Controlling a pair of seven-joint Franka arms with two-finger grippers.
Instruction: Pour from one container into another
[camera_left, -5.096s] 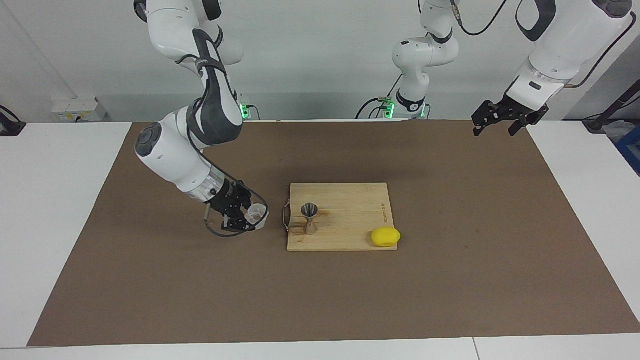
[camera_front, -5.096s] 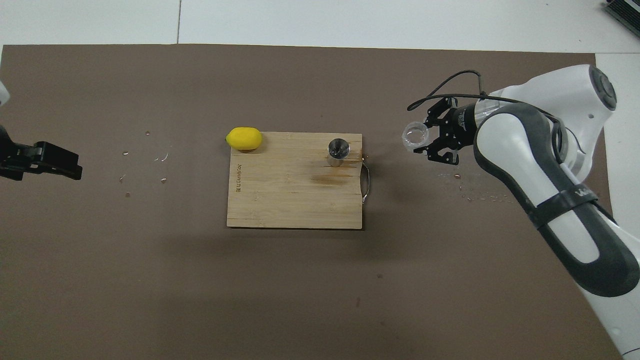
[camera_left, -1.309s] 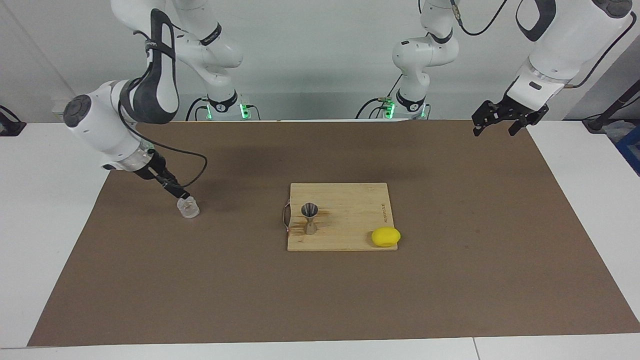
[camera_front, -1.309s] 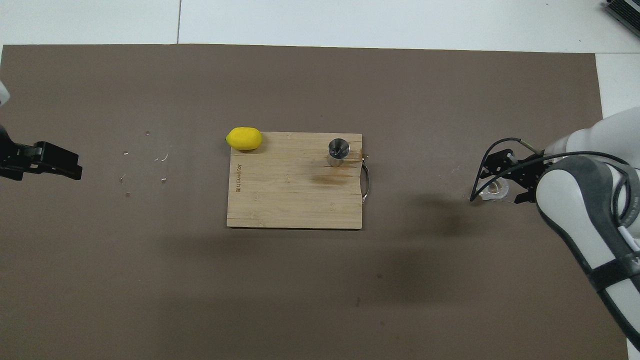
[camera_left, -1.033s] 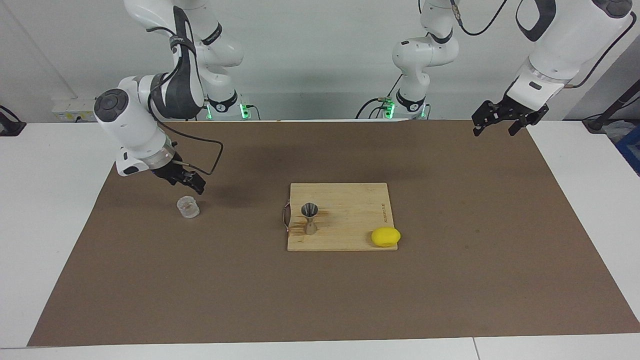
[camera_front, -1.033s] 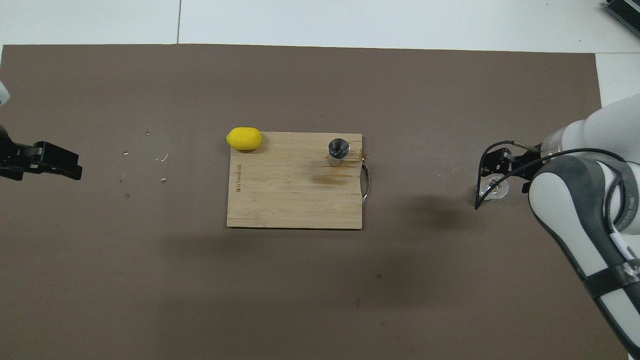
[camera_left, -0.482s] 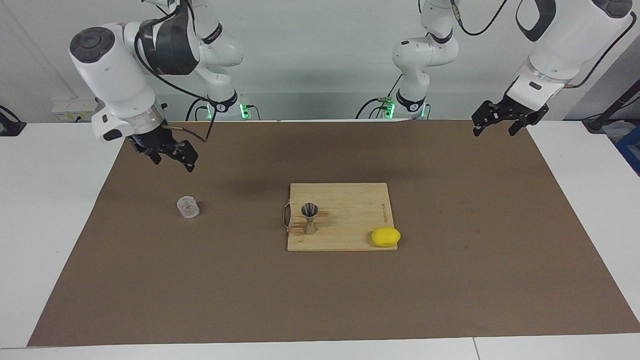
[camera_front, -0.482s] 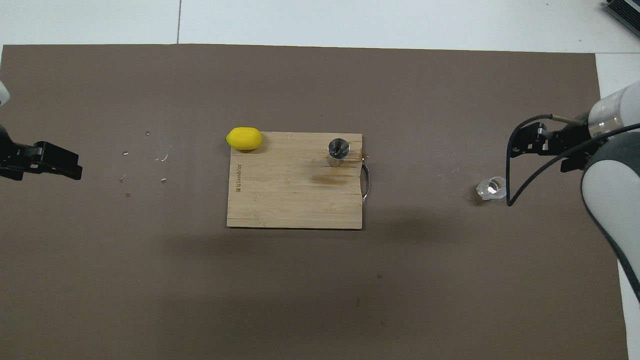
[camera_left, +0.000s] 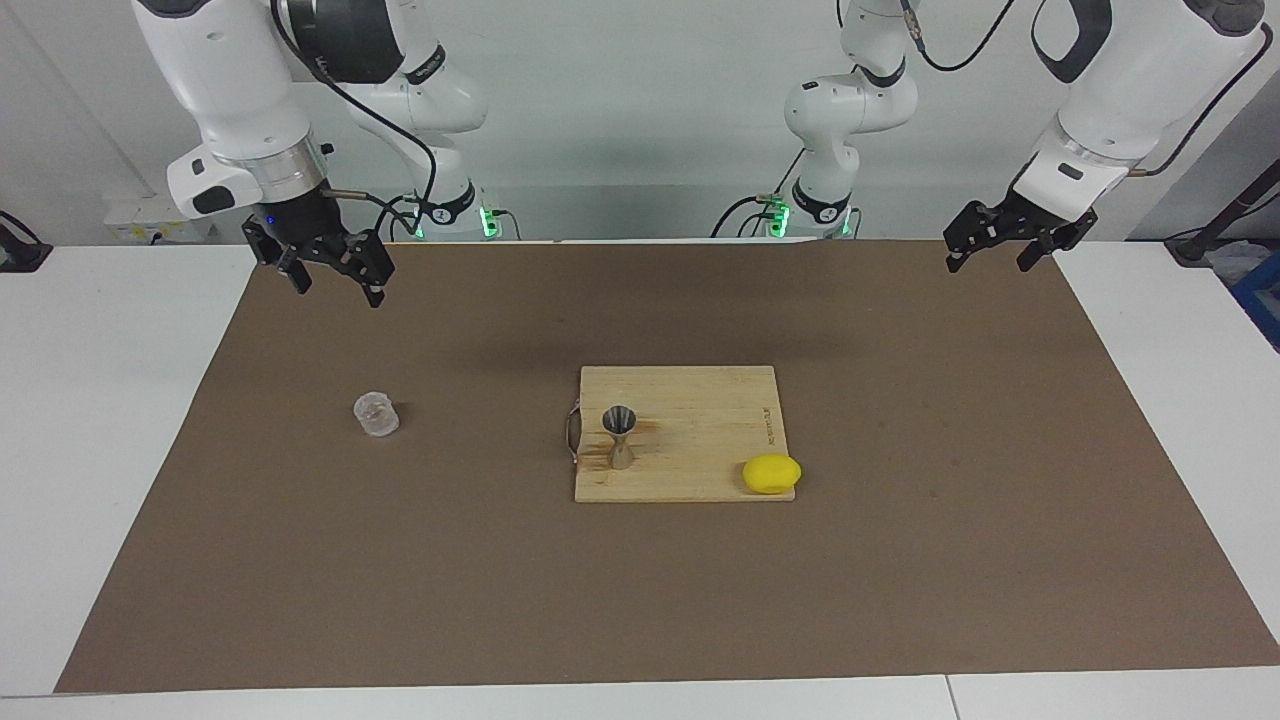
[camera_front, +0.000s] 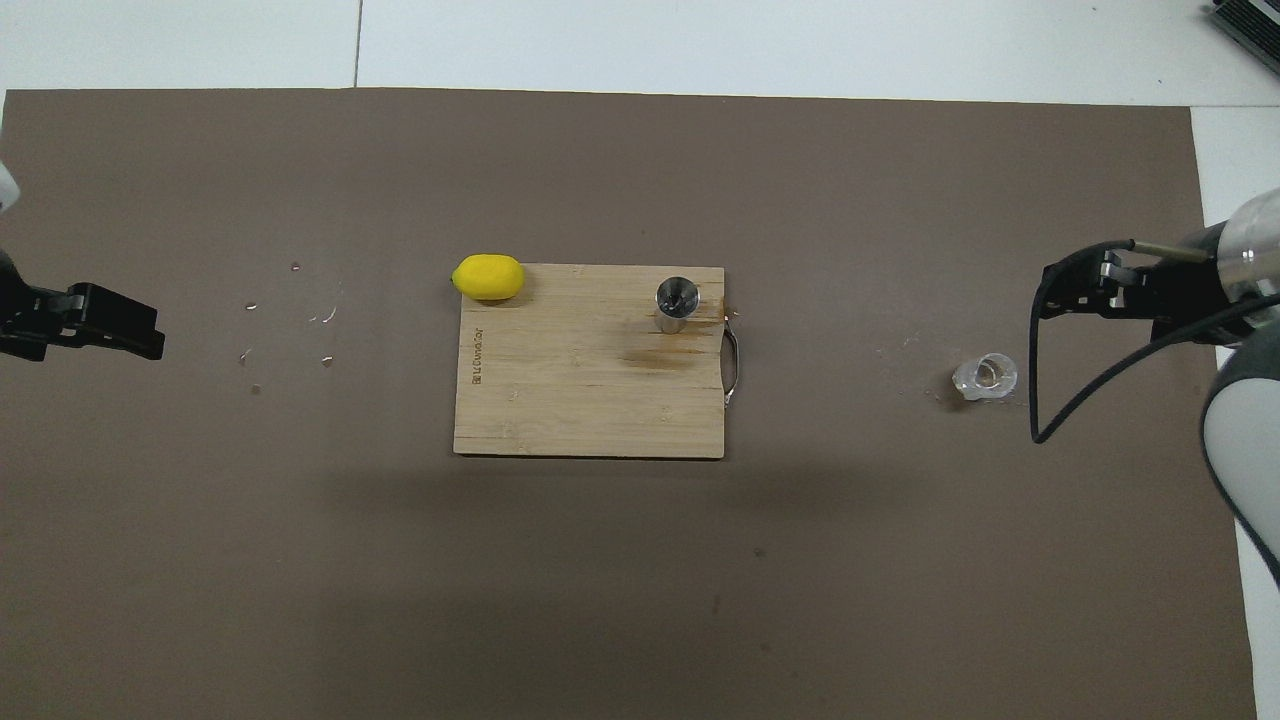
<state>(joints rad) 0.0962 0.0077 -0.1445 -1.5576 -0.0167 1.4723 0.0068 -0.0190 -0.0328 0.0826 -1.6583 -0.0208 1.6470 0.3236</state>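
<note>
On the tabletop: a brown mat (camera_left: 640, 600) is laid, bearing all items.
Small clear ribbed cup (camera_left: 376, 414): found upright on the mat toward the right arm's end, released, well apart from the board.
Silvery steel hourglass jigger (camera_left: 620, 437): found upright on the pale wooden cutting board (camera_left: 700, 420), at the edge nearest the cup.
Yellow lemon (camera_left: 771, 473): seated at the board's corner.
Right pincer (camera_left: 330, 270): raised, empty, fingers spread.
Left pincer (camera_left: 1000, 245): waiting over the mat's edge, fingers spread, empty.

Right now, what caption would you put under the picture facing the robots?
Both grippers, right gripper and left gripper, hang open; clear cup sits on the mat, jigger on the board.
</note>
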